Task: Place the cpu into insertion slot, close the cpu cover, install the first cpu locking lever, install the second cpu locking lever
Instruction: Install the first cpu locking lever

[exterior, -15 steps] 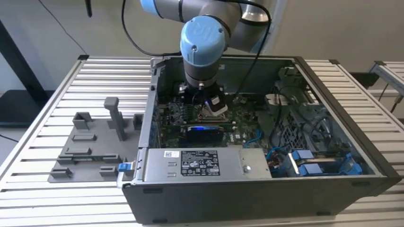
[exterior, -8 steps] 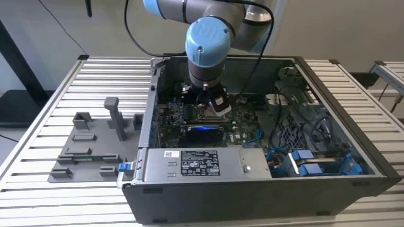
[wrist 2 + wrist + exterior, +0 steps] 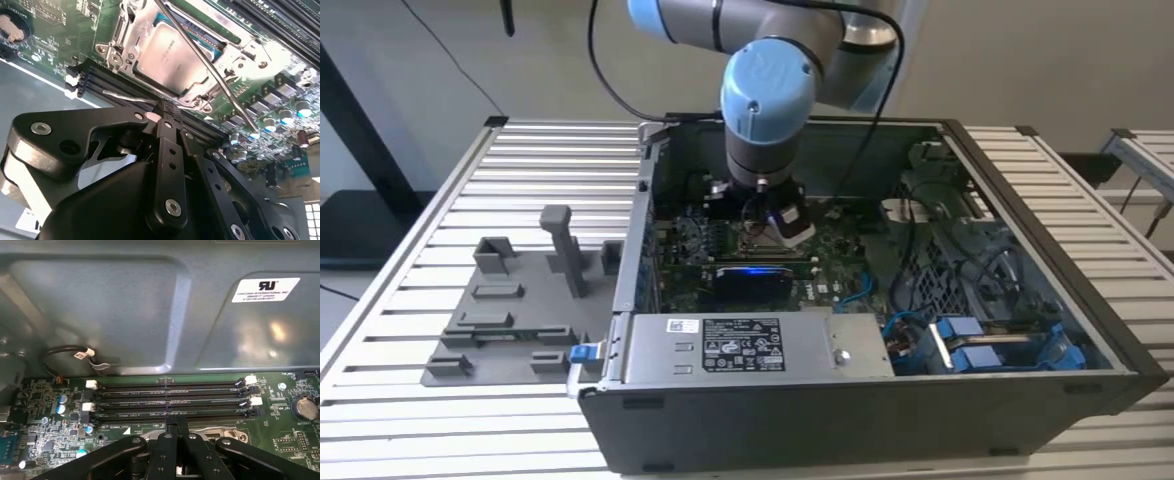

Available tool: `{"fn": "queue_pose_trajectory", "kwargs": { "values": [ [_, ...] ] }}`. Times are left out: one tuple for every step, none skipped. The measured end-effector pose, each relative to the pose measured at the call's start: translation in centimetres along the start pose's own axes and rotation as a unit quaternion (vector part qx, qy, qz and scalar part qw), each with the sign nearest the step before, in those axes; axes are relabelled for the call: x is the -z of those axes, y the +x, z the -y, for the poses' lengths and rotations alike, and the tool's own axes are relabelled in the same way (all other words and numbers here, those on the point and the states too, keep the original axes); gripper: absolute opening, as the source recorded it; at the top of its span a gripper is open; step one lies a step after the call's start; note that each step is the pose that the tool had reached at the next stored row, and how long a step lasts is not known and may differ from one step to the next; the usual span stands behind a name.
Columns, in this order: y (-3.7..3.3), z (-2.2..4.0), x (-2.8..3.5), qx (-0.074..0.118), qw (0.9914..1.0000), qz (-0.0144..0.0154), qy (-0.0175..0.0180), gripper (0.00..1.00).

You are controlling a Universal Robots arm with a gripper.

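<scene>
The cpu [image 3: 172,55] lies flat in the insertion slot [image 3: 207,40], its silver-grey face up, on the green motherboard [image 3: 65,30]. The cpu cover [image 3: 131,35] lies down over it as a silvery frame around that face. A long lever rod [image 3: 210,65] crosses slantwise above the cover and the chip. Just beside the socket's edge, a thin wire lever [image 3: 125,96] runs along the black memory slots [image 3: 112,80] and ends in the gripper [image 3: 165,107], whose fingertips are clenched together on it.

In the first wrist view the same black fingers [image 3: 175,422] meet at the edge of the memory slots, with the grey case wall [image 3: 125,305] behind.

In the exterior view the arm reaches down into the open computer case [image 3: 1014,300], over the middle of the board. The labelled power-supply box [image 3: 720,345] sits at the near side. A grey fixture tray [image 3: 507,320] lies on the slatted table [image 3: 400,250], at the exterior view's left, right beside the case.
</scene>
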State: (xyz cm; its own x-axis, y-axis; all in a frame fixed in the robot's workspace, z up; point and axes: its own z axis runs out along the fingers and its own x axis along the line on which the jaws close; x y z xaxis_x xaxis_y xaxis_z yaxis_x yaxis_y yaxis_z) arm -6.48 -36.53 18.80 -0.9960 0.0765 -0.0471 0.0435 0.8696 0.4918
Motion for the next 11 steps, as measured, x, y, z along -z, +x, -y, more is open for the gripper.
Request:
{"fn": "queue_pose_trajectory", "kwargs": {
  "values": [
    [-0.09,0.00,-0.05,0.000,1.00000,0.0000,0.0001,0.11],
    [-0.18,0.01,-0.10,0.000,1.00000,0.0000,0.0001,0.11],
    [-0.28,0.01,-0.15,0.000,1.00000,0.0000,0.0000,0.11],
    [-0.40,0.01,-0.21,0.000,1.00000,0.0000,0.0000,0.11],
    [-0.51,0.01,-0.26,0.000,1.00000,0.0000,0.0000,0.11],
    [-0.61,0.00,-0.31,0.000,1.00000,0.0000,-0.0001,0.11],
    [-0.70,0.00,-0.35,0.000,1.00000,0.0000,0.0000,0.11],
    [-0.78,-0.01,-0.40,0.000,1.00000,0.0000,-0.0001,0.11],
    [-0.87,-0.02,-0.44,0.000,1.00000,0.0000,-0.0001,0.11],
    [-0.94,-0.02,-0.48,0.000,1.00000,0.0000,0.0000,0.11],
    [-1.04,-0.03,-0.53,0.000,1.00000,0.0000,0.0000,0.11]
  ]
}}
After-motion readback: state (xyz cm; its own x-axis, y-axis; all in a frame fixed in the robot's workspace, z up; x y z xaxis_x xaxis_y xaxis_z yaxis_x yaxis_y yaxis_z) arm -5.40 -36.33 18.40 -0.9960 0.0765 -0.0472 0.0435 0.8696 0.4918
